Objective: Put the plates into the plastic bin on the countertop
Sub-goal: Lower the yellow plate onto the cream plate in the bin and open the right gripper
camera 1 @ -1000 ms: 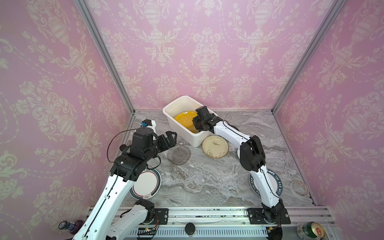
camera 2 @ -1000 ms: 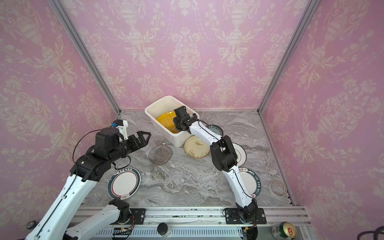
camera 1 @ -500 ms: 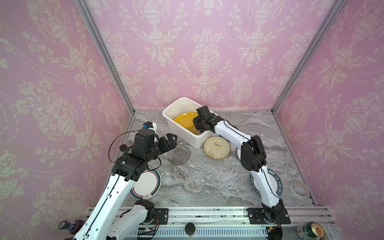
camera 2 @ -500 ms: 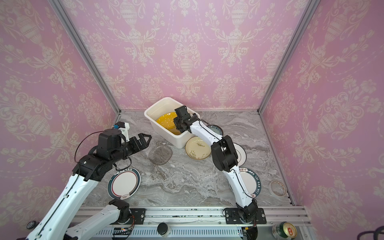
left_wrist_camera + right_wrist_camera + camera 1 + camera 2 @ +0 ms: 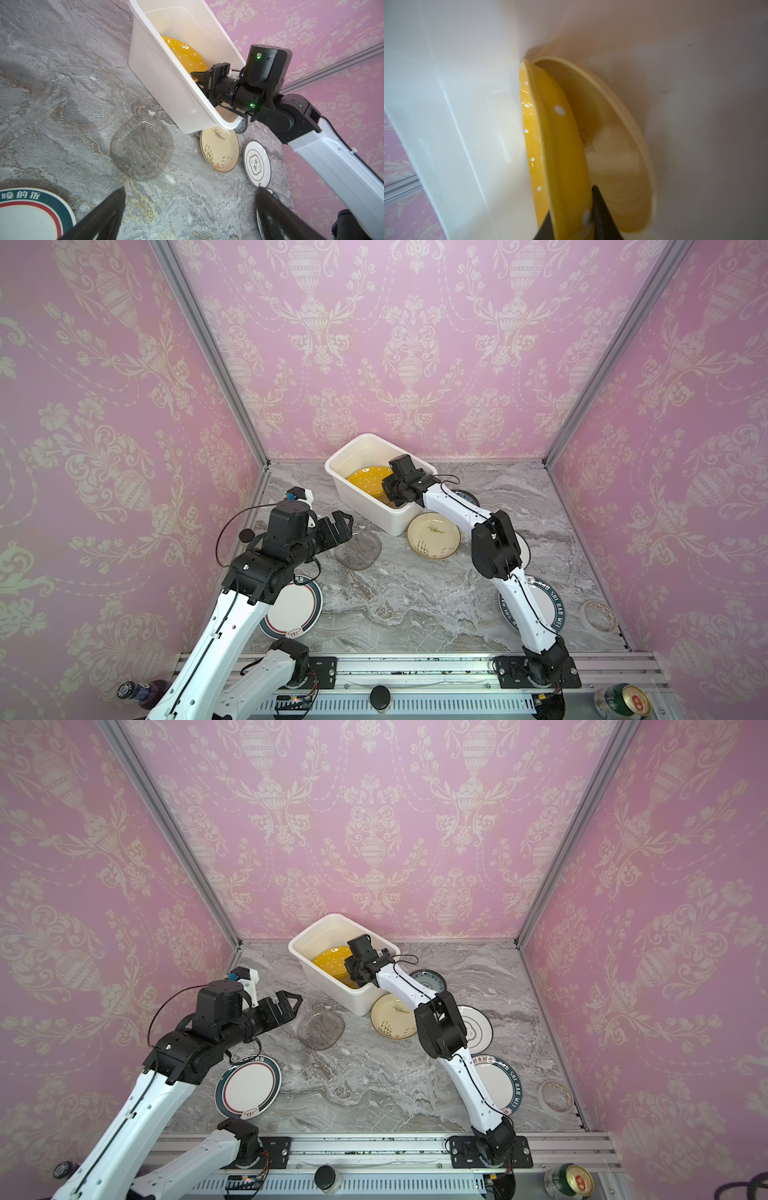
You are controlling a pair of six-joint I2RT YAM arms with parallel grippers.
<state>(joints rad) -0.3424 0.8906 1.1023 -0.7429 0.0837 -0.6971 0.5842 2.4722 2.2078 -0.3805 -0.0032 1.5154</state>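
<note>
The white plastic bin (image 5: pixel 370 510) (image 5: pixel 332 994) stands at the back of the grey marble countertop (image 5: pixel 415 597). My right gripper (image 5: pixel 392 493) (image 5: pixel 571 199) reaches into it, shut on the rim of the yellow white-dotted plate (image 5: pixel 368 483) (image 5: pixel 554 145), which is tilted over a pale yellow plate (image 5: pixel 616 155). My left gripper (image 5: pixel 343 526) (image 5: pixel 190 187) hovers open and empty near the clear glass plate (image 5: pixel 358 549) (image 5: pixel 142 150). On the countertop lie a cream plate (image 5: pixel 433 536), a small blue patterned plate (image 5: pixel 430 979), and white dark-rimmed plates (image 5: pixel 247 1085) (image 5: pixel 473 1023) (image 5: pixel 498 1085).
A tape roll (image 5: pixel 598 616) lies at the right edge of the countertop. The aluminium rail (image 5: pixel 415 672) runs along the front, with a can (image 5: pixel 622 699) and a bottle (image 5: pixel 139 691) beside it. Pink patterned walls close in three sides.
Almost nothing has moved. The right gripper keeps its hold on the yellow dotted plate inside the bin, and the left arm has only drifted slightly.
</note>
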